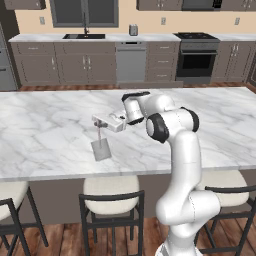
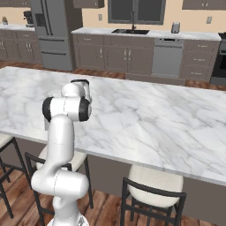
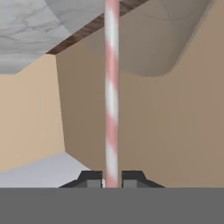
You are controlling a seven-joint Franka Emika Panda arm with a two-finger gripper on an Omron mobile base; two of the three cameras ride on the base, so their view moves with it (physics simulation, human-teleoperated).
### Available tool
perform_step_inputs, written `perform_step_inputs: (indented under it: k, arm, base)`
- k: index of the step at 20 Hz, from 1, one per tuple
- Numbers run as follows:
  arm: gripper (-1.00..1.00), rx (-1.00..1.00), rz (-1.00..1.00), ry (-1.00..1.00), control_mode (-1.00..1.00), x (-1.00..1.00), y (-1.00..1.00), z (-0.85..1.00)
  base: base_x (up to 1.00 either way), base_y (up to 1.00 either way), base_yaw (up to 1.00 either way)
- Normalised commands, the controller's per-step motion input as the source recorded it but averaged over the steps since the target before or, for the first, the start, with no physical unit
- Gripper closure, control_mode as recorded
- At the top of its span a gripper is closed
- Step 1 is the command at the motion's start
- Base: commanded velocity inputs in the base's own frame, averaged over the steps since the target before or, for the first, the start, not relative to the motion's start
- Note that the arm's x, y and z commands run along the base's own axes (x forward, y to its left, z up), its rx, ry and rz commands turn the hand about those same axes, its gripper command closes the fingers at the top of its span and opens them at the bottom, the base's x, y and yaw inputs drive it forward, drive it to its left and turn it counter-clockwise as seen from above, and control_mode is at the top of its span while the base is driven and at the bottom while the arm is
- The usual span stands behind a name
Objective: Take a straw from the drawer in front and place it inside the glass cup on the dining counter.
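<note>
The straw (image 3: pixel 111 100) is pinched between the jaws, mid-frame above the cup (image 1: pixel 101 149); the rim could be missed if tilted.

Straw (image 3: pixel 112 87): pink and white stripes. Dining counter (image 1: pixel 45 125): white marble top, grey veining; glass cup (image 1: pixel 101 149) on it reads pale grey. Stools (image 1: pixel 111 189): cream seats, black frames; floor (image 1: pixel 60 240) reddish-brown wood.

A home kitchen: marble island (image 1: pixel 50 125) with stools (image 1: pixel 111 200), sink (image 1: pixel 84 36), oven (image 1: pixel 196 59), dishwasher (image 1: pixel 131 62) and fridge (image 2: pixel 53 33).
</note>
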Motion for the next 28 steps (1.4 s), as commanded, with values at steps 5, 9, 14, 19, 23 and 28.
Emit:
perform_step_inputs:
  k: [5,9,14,19,23,28]
  arm:
    - [1.0,0.0,-0.06,0.0,-1.0,-0.55,-0.08,0.0]
    - [1.0,0.0,-0.07,0.0,-1.0,-0.58,-0.02,0.0]
    - [1.0,-0.01,-0.05,0.0,-1.0,-0.08,0.0,0.0]
    - [-1.0,-0.02,-0.04,0.0,-1.0,0.01,-0.01,0.0]
    - [-1.0,-0.02,-0.05,0.0,-1.0,0.01,-0.15,0.0]
    - [-1.0,-0.03,-0.05,0.0,-1.0,0.0,-0.28,0.0]
  base:
    - [0.0,0.0,0.0]
    - [0.0,0.0,0.0]
    - [0.0,0.0,0.0]
    - [0.0,0.0,0.0]
    - [0.0,0.0,0.0]
    - [0.0,0.0,0.0]
